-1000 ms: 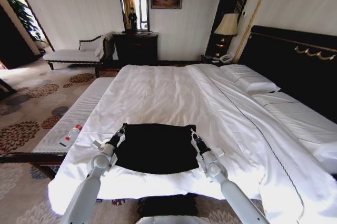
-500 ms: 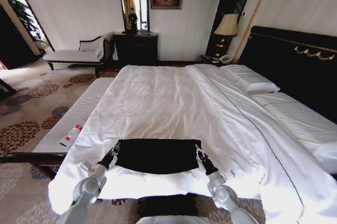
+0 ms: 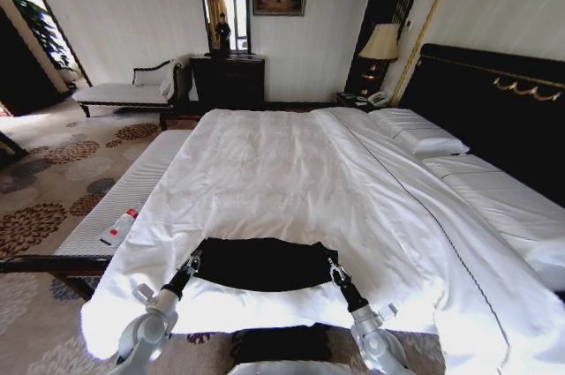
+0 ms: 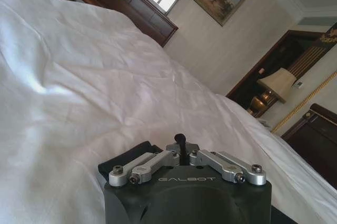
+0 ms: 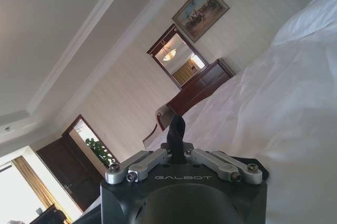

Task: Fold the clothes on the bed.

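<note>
At the lower centre of the head view, the soft black T-shirt (image 3: 260,263) is pinched at both far corners by the left gripper (image 3: 192,263) and right gripper (image 3: 334,270), each closed on fabric. For a neat fold, both corners should be drawn level over the large white-sheeted bed (image 3: 282,172).

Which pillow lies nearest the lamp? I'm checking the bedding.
The pillow at the bed's far corner, right below the lamp; the other pillow lies nearer the robot.

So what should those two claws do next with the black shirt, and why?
Probably open and let go. The left gripper and right gripper each pinch a far corner of the black T-shirt, which lies as a narrow doubled band near the bed's side edge, so this fold looks laid down.
</note>
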